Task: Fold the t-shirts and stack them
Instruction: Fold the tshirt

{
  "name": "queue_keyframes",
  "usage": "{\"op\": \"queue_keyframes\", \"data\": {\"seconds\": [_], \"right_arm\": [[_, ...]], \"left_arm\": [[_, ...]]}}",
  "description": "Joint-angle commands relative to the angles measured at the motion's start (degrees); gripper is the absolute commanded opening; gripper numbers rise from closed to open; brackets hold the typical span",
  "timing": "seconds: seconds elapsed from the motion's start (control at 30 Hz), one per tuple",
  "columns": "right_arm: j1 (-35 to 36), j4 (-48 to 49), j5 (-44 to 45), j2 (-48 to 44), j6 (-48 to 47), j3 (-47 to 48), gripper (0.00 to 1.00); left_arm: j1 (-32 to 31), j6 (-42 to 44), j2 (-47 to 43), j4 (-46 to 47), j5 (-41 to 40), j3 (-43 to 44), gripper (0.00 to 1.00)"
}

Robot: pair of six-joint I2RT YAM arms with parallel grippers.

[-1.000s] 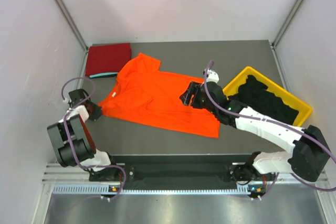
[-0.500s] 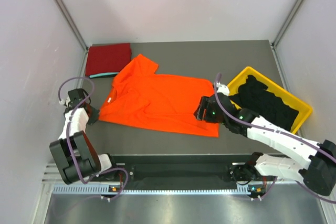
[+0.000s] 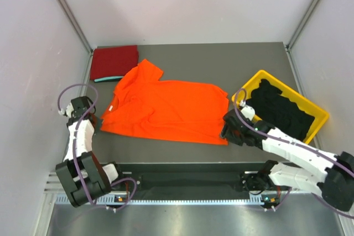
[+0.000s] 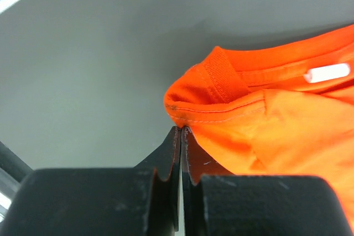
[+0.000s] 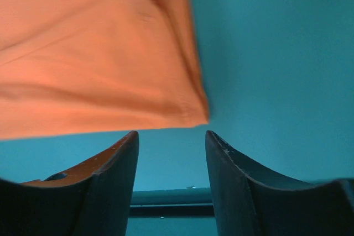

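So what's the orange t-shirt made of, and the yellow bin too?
The orange t-shirt looks like soft knitted cloth, maybe cotton: it is matte and wrinkly, with a ribbed collar and stitched seams. The yellow bin looks like hard plastic: it is smooth and a bit shiny, with a stiff, straight rim.

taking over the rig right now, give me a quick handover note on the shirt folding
Left gripper: shut, pinching the orange t-shirt at its edge by the collar.
Right gripper: open, empty, just off that shirt's near right corner.
Things: the orange t-shirt lies folded once lengthwise in the middle of the table. The dark red t-shirt sits folded at the far left corner, with a teal edge showing under it. The black t-shirts are heaped in the yellow bin.
Done: the dark red one is folded and placed.
Left: fold and stack the orange one, then the black ones.
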Motion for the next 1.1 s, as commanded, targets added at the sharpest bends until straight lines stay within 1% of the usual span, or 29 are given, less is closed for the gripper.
{"op": "queue_keyframes", "data": {"seconds": [0.0, 0.1, 0.17, 0.27, 0.37, 0.53, 0.8, 0.83, 0.87, 0.93, 0.97, 1.03, 1.07], "right_arm": [[-0.57, -7.01, 2.56, 5.93, 10.67, 4.27, 0.51], [-0.57, -10.12, 4.05, 8.77, 14.73, 5.51, 0.50], [-0.48, -10.21, 4.49, 9.65, 15.80, 5.43, 0.50], [-0.48, -9.42, 6.95, 9.39, 17.56, 4.72, 0.48], [-0.57, -7.40, 8.10, 9.13, 18.35, 3.23, 0.47], [-0.48, -2.74, 6.87, 10.18, 18.70, 0.51, 0.46], [-0.48, 1.12, 6.08, 11.85, 18.79, -3.00, 0.42], [-0.39, 1.65, 6.16, 11.85, 18.70, -3.36, 0.39], [-0.39, 2.70, 6.17, 11.76, 18.53, -3.71, 0.32], [-0.39, 3.93, 6.34, 11.85, 17.74, -4.59, 0.23], [-0.39, 4.72, 6.43, 11.85, 17.47, -4.77, 0.14], [-0.48, 5.17, 6.69, 12.38, 17.03, -5.12, 0.02], [-0.39, 5.17, 6.61, 12.38, 16.68, -5.29, 0.00]], "left_arm": [[0.03, -0.66, 1.47, 0.41, -1.23, -1.36, 0.00], [0.03, -0.92, 2.62, 1.11, -0.18, -1.54, 0.00], [0.03, -0.84, 3.06, 2.08, 0.35, -1.71, 0.00], [0.03, -0.31, 3.94, 2.96, 0.53, -1.72, 0.00], [0.03, 0.57, 4.99, 3.84, 0.18, -1.71, 0.00], [0.11, 0.92, 6.31, 4.54, -0.18, -1.89, 0.00], [0.03, 1.36, 5.35, 5.42, -1.23, -2.77, 0.00], [0.03, 1.36, 5.26, 5.51, -1.32, -2.77, 0.00], [0.03, 1.53, 5.26, 5.51, -1.49, -2.77, 0.00], [0.11, 1.36, 5.35, 5.60, -1.58, -2.60, 0.00], [0.03, 1.45, 5.26, 5.60, -1.50, -2.59, 0.00], [0.12, 1.27, 5.34, 5.69, -1.41, -2.42, 0.00], [0.03, 1.27, 5.35, 5.77, -1.41, -2.33, 0.00]]}}
